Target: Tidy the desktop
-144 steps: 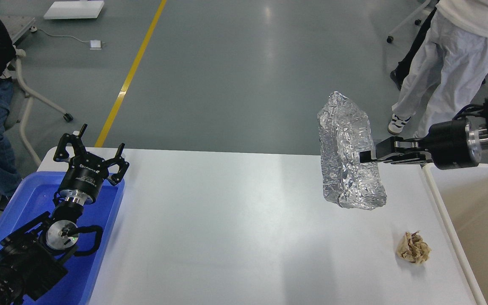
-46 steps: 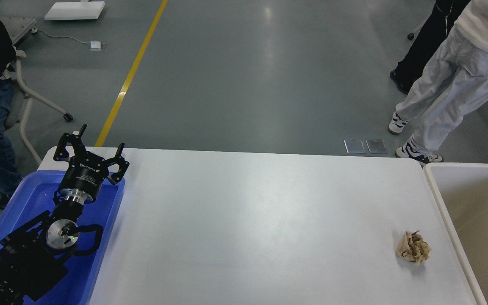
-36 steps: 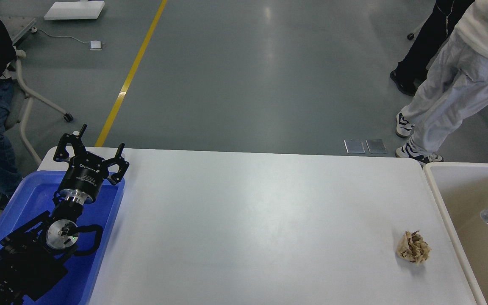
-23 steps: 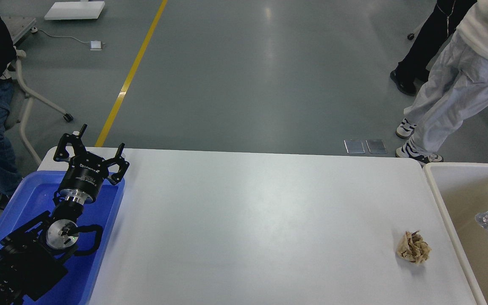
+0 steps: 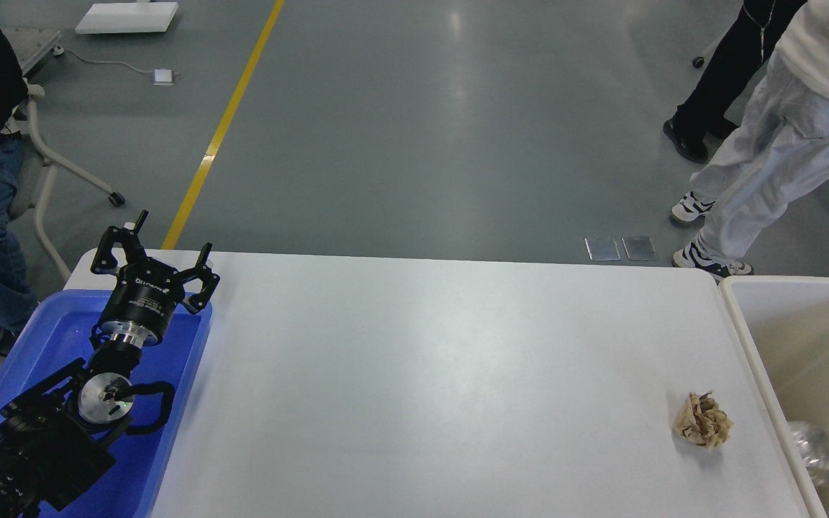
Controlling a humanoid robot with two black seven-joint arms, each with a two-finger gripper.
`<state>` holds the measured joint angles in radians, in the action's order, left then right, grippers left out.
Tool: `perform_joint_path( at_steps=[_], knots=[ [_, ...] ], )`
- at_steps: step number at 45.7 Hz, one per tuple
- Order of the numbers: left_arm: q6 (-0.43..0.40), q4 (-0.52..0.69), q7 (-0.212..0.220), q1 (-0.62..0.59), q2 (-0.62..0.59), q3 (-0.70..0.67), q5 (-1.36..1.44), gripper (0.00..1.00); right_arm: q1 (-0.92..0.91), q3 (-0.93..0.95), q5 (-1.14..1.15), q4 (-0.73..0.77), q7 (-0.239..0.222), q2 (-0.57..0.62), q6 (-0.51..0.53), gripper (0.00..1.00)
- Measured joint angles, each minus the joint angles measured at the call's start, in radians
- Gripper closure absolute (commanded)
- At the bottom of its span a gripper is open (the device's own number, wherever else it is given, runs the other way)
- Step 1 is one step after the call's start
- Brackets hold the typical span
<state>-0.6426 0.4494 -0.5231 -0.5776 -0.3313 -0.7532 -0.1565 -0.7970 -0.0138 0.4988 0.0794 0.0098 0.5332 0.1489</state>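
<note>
The white desktop (image 5: 429,374) fills the middle of the head view. A crumpled tan paper ball (image 5: 702,421) lies on it near the right edge. A crumpled silver foil wrapper (image 5: 814,442) lies inside the beige bin (image 5: 745,338) at the right. My left gripper (image 5: 155,257) is open and empty, raised over the far end of the blue tray (image 5: 62,331) at the left. My right gripper is out of view.
A person in white trousers (image 5: 767,144) stands beyond the table's far right corner. A seated person and a wheeled chair (image 5: 62,165) are at the far left. Two small metal floor plates (image 5: 621,249) lie just past the table's far edge.
The foil wrapper, held by my right gripper above the desktop's right side 3.2 s ago, has moved right over the bin and dropped into it. My right arm has left the view. The left arm is still.
</note>
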Motion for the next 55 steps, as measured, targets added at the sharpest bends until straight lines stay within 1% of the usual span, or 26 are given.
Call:
perform_joint_path(
  at_steps=[5, 9, 12, 16, 23, 27, 35, 45, 55],
  knots=[
    [0.000, 0.000, 0.000, 0.000, 0.000, 0.000, 0.000, 0.00, -0.071, 0.060, -0.030, -0.078, 0.009, 0.060, -0.004, 0.00],
    [0.000, 0.000, 0.000, 0.001, 0.000, 0.000, 0.000, 0.00, -0.126, 0.165, -0.064, -0.172, 0.022, 0.117, -0.005, 0.00],
    [0.000, 0.000, 0.000, 0.001, 0.000, 0.000, 0.000, 0.00, -0.157, 0.277, -0.081, -0.299, 0.031, 0.160, -0.006, 0.00],
    [0.001, 0.000, 0.000, 0.001, -0.001, 0.000, 0.000, 0.00, -0.185, 0.465, -0.097, -0.399, 0.039, 0.208, -0.003, 0.00],
    [0.001, 0.000, 0.000, 0.001, 0.000, 0.000, 0.000, 0.00, -0.199, 0.733, -0.114, -0.589, 0.051, 0.238, 0.001, 0.00],
    [0.001, 0.000, 0.000, 0.001, 0.000, 0.000, 0.000, 0.00, -0.184, 0.838, -0.118, -0.662, 0.075, 0.239, 0.002, 0.00],
    [0.001, 0.000, 0.000, 0.001, 0.000, 0.000, 0.000, 0.00, -0.141, 0.985, -0.124, -0.752, 0.166, 0.220, 0.003, 0.00],
    [0.000, 0.000, 0.000, 0.001, 0.000, 0.000, 0.000, 0.00, -0.041, 1.131, -0.126, -0.799, 0.211, 0.144, 0.003, 0.00],
    [0.000, 0.000, 0.000, 0.001, 0.000, 0.000, 0.000, 0.00, 0.064, 1.201, -0.126, -0.823, 0.245, 0.052, 0.004, 0.00]
  ],
)
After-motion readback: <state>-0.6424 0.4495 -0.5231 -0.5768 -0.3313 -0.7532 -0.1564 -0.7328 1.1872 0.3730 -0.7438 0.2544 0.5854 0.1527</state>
